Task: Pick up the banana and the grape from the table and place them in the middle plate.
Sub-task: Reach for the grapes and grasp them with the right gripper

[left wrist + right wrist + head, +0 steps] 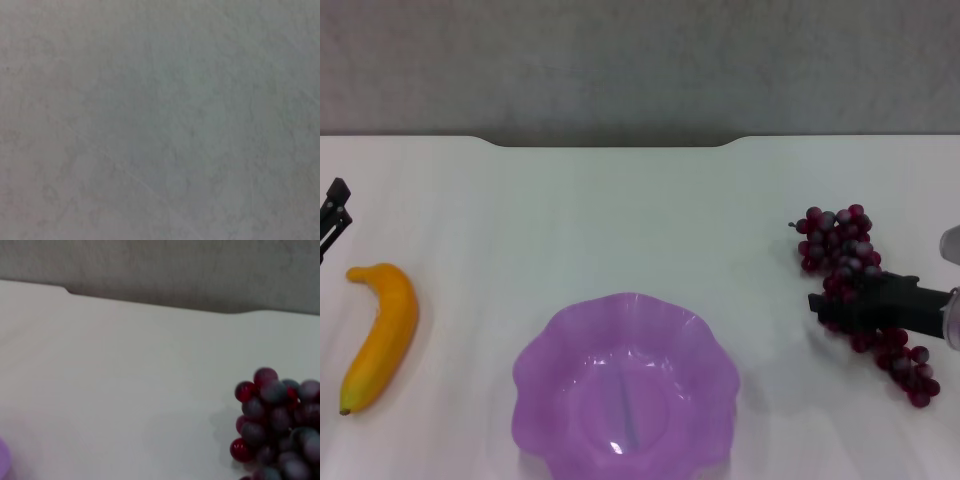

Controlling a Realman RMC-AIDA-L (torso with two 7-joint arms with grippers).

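Observation:
The banana lies on the white table at the left, dark tip toward the front. The grape bunch lies at the right and also shows in the right wrist view. The purple scalloped middle plate stands empty at the front centre. My right gripper reaches in from the right edge and sits across the middle of the grape bunch, hiding part of it. My left gripper is at the far left edge, just behind the banana and apart from it.
The table's far edge has a notch with a grey wall behind it. The left wrist view shows only a plain grey surface. A sliver of the plate shows in the right wrist view.

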